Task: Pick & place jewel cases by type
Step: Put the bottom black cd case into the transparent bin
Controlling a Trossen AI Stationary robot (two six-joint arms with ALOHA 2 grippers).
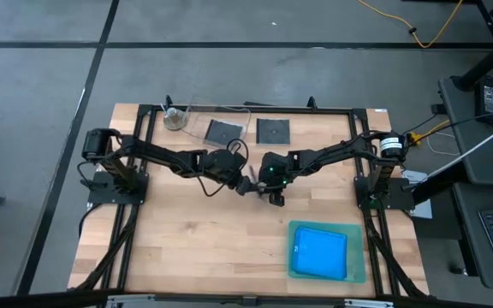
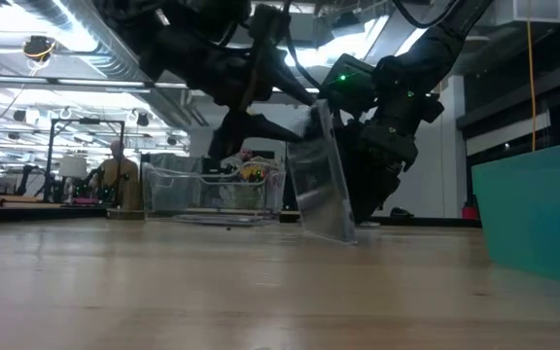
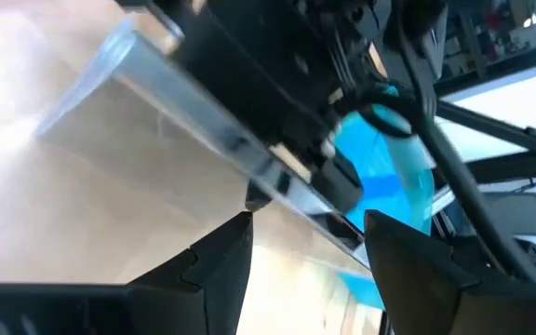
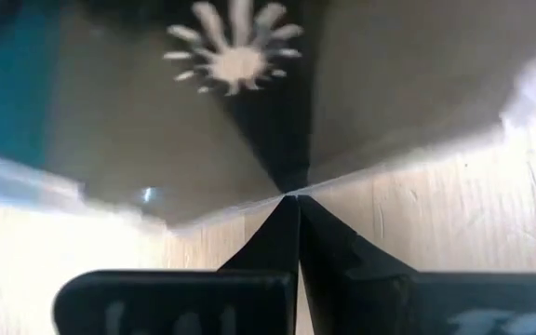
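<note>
Look at the left side of the table [image 1: 187,248] first. Your left arm reaches in toward the middle, and the left gripper [image 1: 245,181] has its fingers partly open, with nothing pinched between them. In the left wrist view those two dark fingers [image 3: 214,270] stand apart, just in front of the case.

In the middle, a clear jewel case [image 2: 321,175] stands up on its edge on the wood, tilted a little. You can see its round hub [image 4: 234,45] in the right wrist view.

Next comes your right gripper [image 1: 268,181]. Its fingers are pressed tight together on the edge of that clear case, holding it up.

At the back of the table, two dark square cases lie flat: one [image 1: 222,131] inside the clear tub [image 1: 197,109], one [image 1: 272,130] just beside the tub on the wood.

On the right, near the front, a bright blue case [image 1: 320,253] lies in the green tray [image 1: 358,272].
</note>
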